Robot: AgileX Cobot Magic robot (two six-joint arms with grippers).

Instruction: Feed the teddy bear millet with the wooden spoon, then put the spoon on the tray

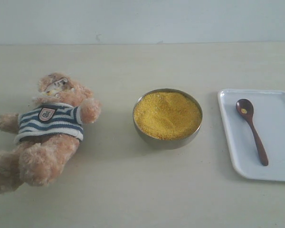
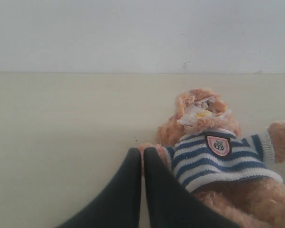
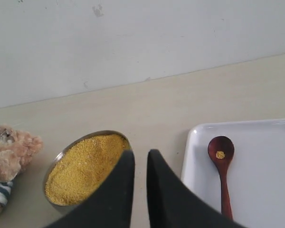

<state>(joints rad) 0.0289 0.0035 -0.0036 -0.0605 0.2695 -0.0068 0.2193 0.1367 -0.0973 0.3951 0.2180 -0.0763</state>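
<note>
While both grippers, left [image 2: 142, 156] pressed closed and right [image 3: 140, 159] barely parted, held nothing, the dark wooden spoon [image 1: 251, 130] lay on the white tray [image 1: 275, 156], yellow millet [image 1: 244, 111] flecking its bowl.

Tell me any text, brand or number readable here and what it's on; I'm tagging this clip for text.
Crest badge on the teddy bear's striped shirt: a small emblem, too blurred to read.
Metal bowl, wooden spoon, tray: no markings visible.
Nothing in any view is legible.
</note>
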